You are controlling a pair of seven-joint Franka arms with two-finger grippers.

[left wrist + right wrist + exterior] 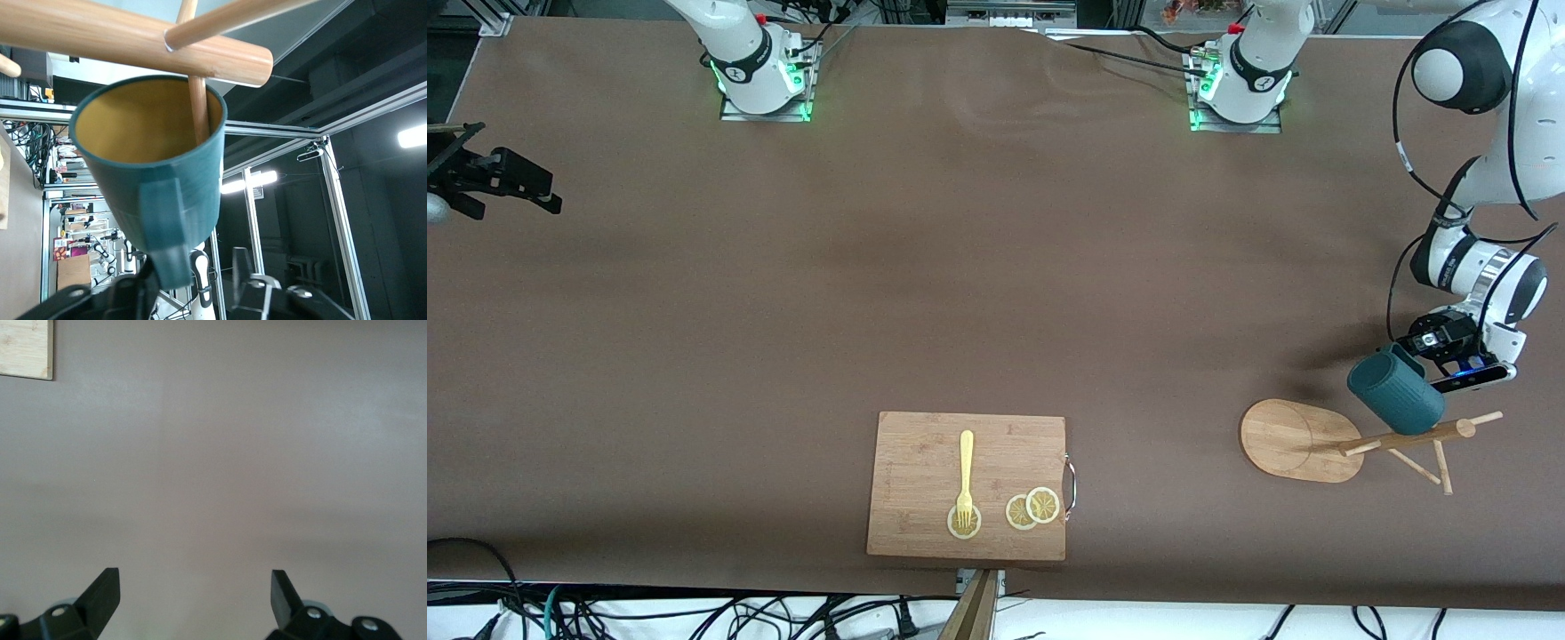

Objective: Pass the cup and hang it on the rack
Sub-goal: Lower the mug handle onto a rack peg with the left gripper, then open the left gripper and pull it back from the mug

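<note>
The dark teal cup [1396, 391] is tilted against the top of the wooden rack [1285, 436], at the left arm's end of the table. In the left wrist view a thin peg [198, 107] reaches into the cup's [160, 180] yellowish mouth, under the rack's pole [133, 40]. My left gripper [1416, 348] is at the cup's handle. The handle sits between its jaws [193, 280] against one finger, with a gap to the other finger. My right gripper [511, 204] waits open and empty low over bare table at the right arm's end, as the right wrist view [193, 587] shows.
A bamboo cutting board [925, 444] lies near the table's front edge at mid-table, with a yellow fork [966, 471] and lemon slices [1032, 508] on it. One corner of the board shows in the right wrist view [23, 347].
</note>
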